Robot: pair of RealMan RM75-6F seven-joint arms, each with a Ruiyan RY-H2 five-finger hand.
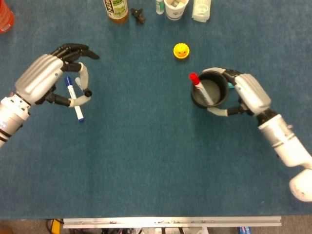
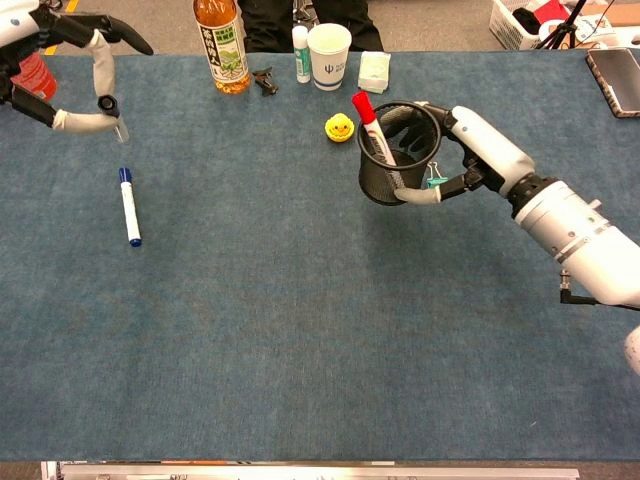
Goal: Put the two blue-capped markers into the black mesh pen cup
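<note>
1. Wide blue surface [image 1: 146, 161], covered with cloth; along its far edge a tea bottle [image 2: 220, 45], a small black clip [image 2: 264, 80], a white tube [image 2: 301, 55], a paper cup [image 2: 329, 55] and a pale packet [image 2: 374, 72]; at the far left corner an orange-red bottle [image 2: 30, 75].
2. Near the middle of the far side, a yellow toy duck [image 1: 181, 50], standing alone.
3. Just beside the duck, toward the right: the black mesh pen cup [image 1: 209, 90], gripped by the right hand [image 1: 246, 92], with the thumb around the near wall and the other fingers around the far wall.
4. Inside the cup, a red-capped marker [image 1: 200, 88], leaning, with the cap above the rim on the left side.
5. Just right of the cup in the chest view, a teal binder clip [image 2: 435, 182], mostly visible.
6. On the left part of the surface, one blue-capped marker [image 2: 130, 207], lying flat, cap toward the far side, touched by nothing.
7. Above this marker, raised off the surface: the left hand [image 1: 44, 80], fingers curled, thumb tip close to a fingertip.
8. Something small and pale at that pinch in the chest view; cannot tell whether held or only part of the thumb.
9. Second blue-capped marker not clearly seen in either view.
</note>
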